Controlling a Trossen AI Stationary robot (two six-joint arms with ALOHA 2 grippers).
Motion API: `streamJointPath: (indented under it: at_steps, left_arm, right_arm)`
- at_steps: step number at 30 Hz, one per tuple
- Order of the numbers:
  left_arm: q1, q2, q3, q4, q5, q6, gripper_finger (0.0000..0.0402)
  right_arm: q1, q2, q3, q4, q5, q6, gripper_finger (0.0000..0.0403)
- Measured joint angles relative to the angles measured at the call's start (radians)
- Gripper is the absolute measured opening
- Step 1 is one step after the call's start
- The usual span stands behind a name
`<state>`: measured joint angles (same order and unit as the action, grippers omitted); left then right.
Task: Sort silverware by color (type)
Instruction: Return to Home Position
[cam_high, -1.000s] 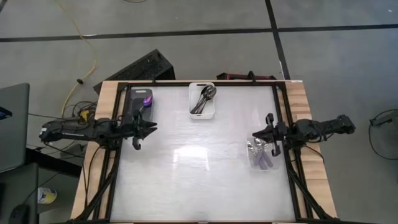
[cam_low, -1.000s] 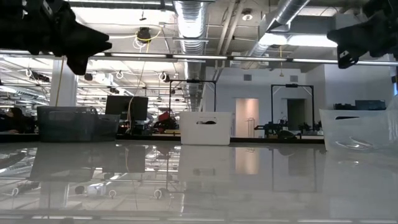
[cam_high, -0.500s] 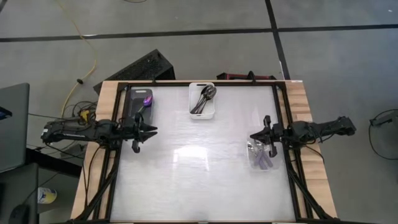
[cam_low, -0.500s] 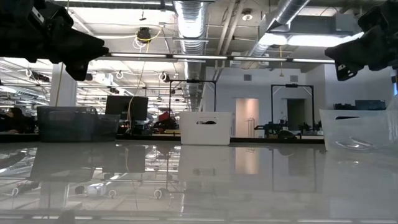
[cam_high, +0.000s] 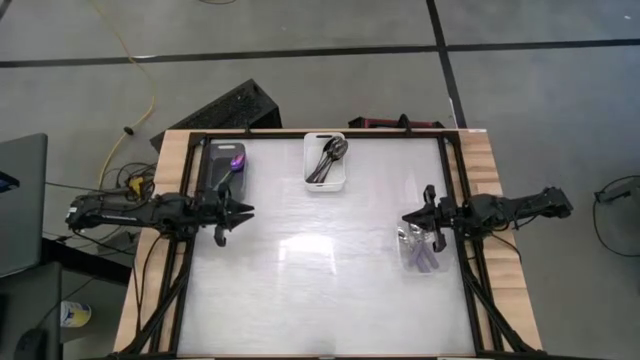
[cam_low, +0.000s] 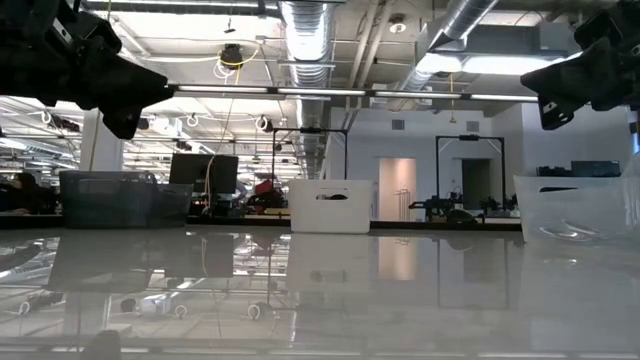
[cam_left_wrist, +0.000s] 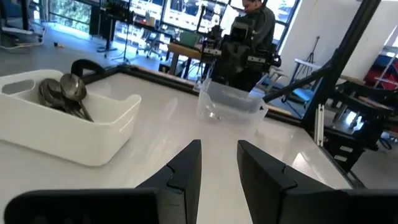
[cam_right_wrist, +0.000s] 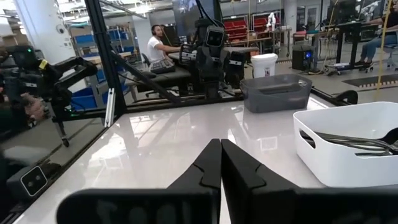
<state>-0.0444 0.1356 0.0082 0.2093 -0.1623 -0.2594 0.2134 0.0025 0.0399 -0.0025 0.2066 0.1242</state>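
Observation:
All the spoons I see lie in bins. Purple ones (cam_high: 234, 160) are in the grey bin (cam_high: 214, 170) at the far left. Dark and silver ones (cam_high: 330, 155) are in the white bin (cam_high: 327, 182) at the far middle. Others (cam_high: 420, 250) lie in the clear bin (cam_high: 404, 262) on the right. My left gripper (cam_high: 245, 210) hovers above the table just nearer than the grey bin, its fingers (cam_left_wrist: 186, 168) slightly apart and holding nothing. My right gripper (cam_high: 408, 219) hovers over the clear bin's far end, shut and holding nothing (cam_right_wrist: 221, 155).
A black frame (cam_high: 452, 190) runs along the table's left, right and far edges. The glossy white tabletop (cam_high: 320, 270) stretches between the two arms. In the low view both grippers (cam_low: 125, 120) (cam_low: 550, 110) hang well above the surface. A person (cam_right_wrist: 158, 46) sits beyond the table.
Both grippers have sunk a little toward the table. The right gripper has also edged slightly toward the table's left, over the clear bin. No spoon or bin has moved.

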Motion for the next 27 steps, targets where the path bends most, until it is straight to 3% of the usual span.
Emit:
streamJointPath:
  at_steps: [9,27]
  left_arm:
    - [0.000,0.001,-0.001,-0.156,-0.001,0.030,0.0089]
    - [0.000,0.010,-0.001,-0.155,0.005,0.034,0.0089]
  right_arm:
    - [0.000,0.000,0.000,0.001,0.000,0.000,0.0034]
    - [0.000,0.000,0.001,0.001,0.000,0.000,0.0034]
